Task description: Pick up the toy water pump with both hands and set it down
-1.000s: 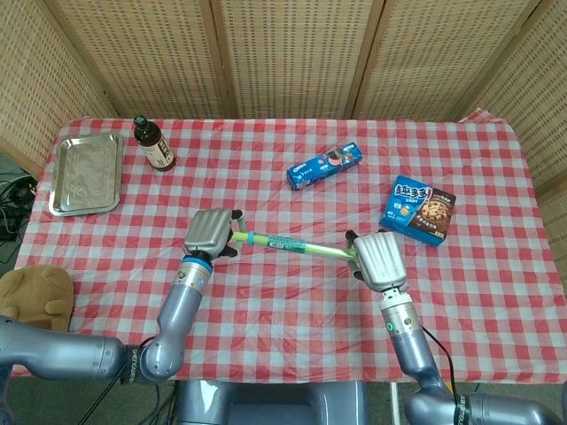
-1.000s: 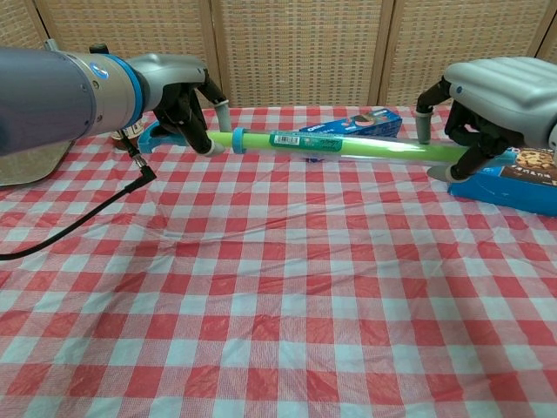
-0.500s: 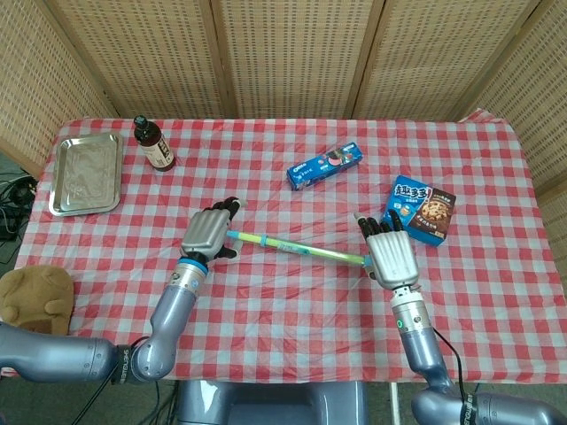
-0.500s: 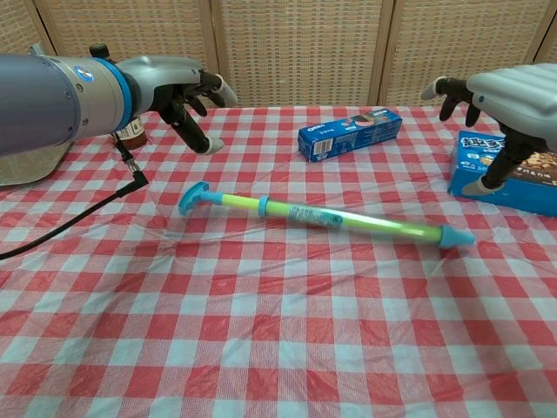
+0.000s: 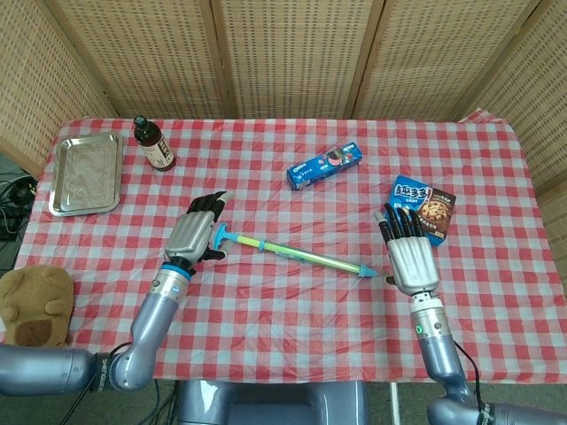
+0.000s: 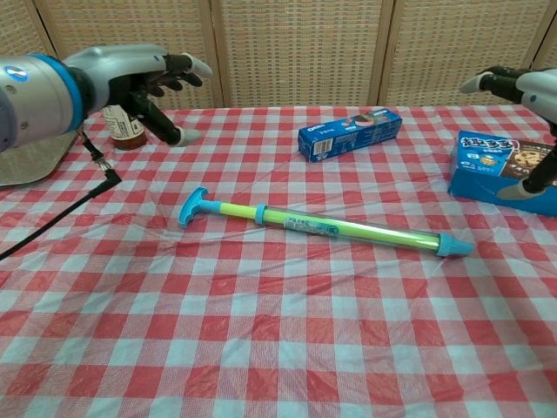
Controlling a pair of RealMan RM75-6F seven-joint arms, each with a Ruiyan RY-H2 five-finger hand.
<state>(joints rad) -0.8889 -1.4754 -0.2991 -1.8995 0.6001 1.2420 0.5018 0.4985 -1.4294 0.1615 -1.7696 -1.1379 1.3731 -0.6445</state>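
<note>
1. We see the toy water pump (image 5: 288,251) lying flat on the counter (image 5: 283,305), which is covered by a red-and-white checked cloth; neither hand touches it.
2. Its blue T-shaped handle (image 6: 193,205) points toward our left side, and the blue nozzle tip (image 6: 453,245) points toward our right.
3. Our left hand (image 5: 192,234) sits just beside the handle end in the head view. In the chest view it is raised above the cloth, its fingers (image 6: 178,73) spread apart and holding nothing.
4. Our right hand (image 5: 409,255) is raised palm down next to the nozzle tip, with a small gap between them. Its fingers (image 5: 400,221) are straight and apart, empty, and their tips reach toward the cookie box (image 5: 418,211).
5. In the chest view only the edge of the right hand (image 6: 525,87) shows at the frame's border, above that blue cookie box.
6. A long blue biscuit box (image 5: 325,166) lies farther back on the counter, well apart from the pump.
7. A dark bottle (image 5: 153,144) stands upright near the far left corner, beside a metal tray (image 5: 86,173).
8. A brown plush toy (image 5: 35,301) sits at the left edge, on the cloth.
</note>
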